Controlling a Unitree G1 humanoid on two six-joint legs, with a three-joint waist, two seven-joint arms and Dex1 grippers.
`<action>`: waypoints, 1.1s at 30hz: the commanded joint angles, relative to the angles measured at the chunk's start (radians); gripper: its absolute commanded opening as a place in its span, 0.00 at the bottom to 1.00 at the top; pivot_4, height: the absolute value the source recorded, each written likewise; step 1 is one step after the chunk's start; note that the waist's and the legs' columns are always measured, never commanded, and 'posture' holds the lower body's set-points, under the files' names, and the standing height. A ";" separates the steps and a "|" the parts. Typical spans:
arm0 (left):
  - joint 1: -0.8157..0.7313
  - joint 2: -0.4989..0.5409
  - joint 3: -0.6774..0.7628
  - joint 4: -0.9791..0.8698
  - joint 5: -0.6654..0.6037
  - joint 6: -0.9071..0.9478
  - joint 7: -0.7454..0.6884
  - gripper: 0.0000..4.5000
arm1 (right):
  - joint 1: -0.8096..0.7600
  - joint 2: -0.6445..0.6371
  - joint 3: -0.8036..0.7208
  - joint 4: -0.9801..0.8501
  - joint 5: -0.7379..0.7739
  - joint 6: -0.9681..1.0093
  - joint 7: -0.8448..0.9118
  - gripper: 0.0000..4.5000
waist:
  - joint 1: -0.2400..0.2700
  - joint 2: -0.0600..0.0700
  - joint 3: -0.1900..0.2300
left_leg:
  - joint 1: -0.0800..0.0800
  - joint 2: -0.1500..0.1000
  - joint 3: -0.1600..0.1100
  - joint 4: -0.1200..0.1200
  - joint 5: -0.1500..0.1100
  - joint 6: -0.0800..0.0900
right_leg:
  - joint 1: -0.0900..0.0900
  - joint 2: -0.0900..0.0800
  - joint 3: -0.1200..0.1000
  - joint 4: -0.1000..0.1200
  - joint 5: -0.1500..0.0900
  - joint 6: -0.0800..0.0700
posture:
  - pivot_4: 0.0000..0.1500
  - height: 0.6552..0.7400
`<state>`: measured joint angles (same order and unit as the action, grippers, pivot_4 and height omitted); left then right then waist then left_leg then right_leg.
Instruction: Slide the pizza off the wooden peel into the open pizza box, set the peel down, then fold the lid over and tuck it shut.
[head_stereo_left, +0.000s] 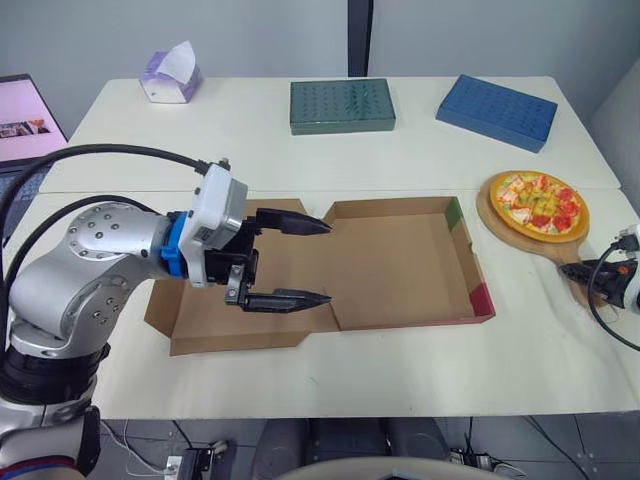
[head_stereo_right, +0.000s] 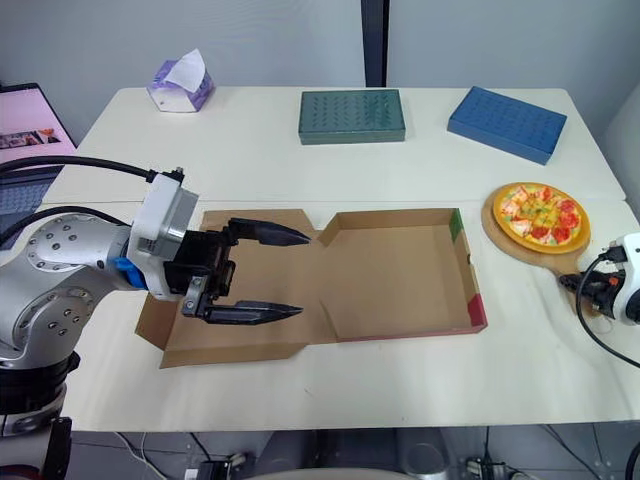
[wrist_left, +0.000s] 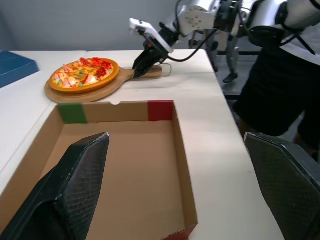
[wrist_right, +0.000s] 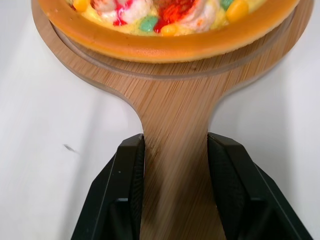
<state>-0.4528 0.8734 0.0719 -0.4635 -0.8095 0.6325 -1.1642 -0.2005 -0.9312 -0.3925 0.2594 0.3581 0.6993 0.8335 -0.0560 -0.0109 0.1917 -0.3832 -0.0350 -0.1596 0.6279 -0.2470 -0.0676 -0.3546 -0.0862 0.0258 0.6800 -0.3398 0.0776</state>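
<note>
A pizza (head_stereo_left: 540, 203) with colourful toppings lies on a round wooden peel (head_stereo_left: 500, 228) at the right of the table. My right gripper (wrist_right: 176, 142) is shut on the peel's handle (wrist_right: 175, 115), one black finger pressed against each side. The open cardboard pizza box (head_stereo_left: 400, 270) sits mid-table, its tray empty, with the lid (head_stereo_left: 200, 325) lying flat to the left. Over the lid near the hinge, my left gripper (head_stereo_left: 328, 262) hovers open, pointing right toward the tray with nothing between its fingers.
A tissue box (head_stereo_left: 170, 77), a green box (head_stereo_left: 342, 105) and a blue box (head_stereo_left: 497, 110) stand along the far side of the table. A screen (head_stereo_left: 25, 115) stands at the far left. The table's right edge runs just past the peel.
</note>
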 joint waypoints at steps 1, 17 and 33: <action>0.000 0.018 0.050 -0.004 -0.016 0.008 0.014 1.00 | -0.038 -0.035 -0.103 -0.094 0.061 -0.021 0.008 0.35 | 0.004 0.002 0.001 | 0.000 0.000 0.000 0.000 0.000 0.000 | 0.000 0.000 0.000 0.000 0.000 0.000 | 1.00 1.00; 0.048 0.056 0.112 0.022 -0.004 0.010 0.027 1.00 | -0.103 -0.157 -0.063 -0.182 0.081 -0.088 0.160 0.35 | 0.007 0.006 0.003 | -0.002 -0.001 0.002 0.000 0.000 0.000 | -0.003 -0.001 0.003 0.001 0.000 0.000 | 1.00 1.00; 0.095 0.085 0.147 0.025 0.009 0.000 0.040 1.00 | -0.210 -0.228 0.159 -0.330 0.060 -0.141 0.377 0.35 | 0.007 0.006 0.003 | -0.012 -0.001 0.007 0.001 0.000 0.001 | -0.016 -0.001 0.008 0.002 0.002 0.003 | 1.00 1.00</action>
<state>-0.3587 0.9417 0.1867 -0.4180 -0.8023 0.6461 -1.1241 -0.3809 -1.1307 -0.1957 -0.0184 0.4048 0.6075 1.1915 -0.0493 -0.0052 0.1950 -0.3975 -0.0359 -0.1527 0.6296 -0.2470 -0.0670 -0.3726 -0.0868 0.0340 0.6821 -0.3374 0.0810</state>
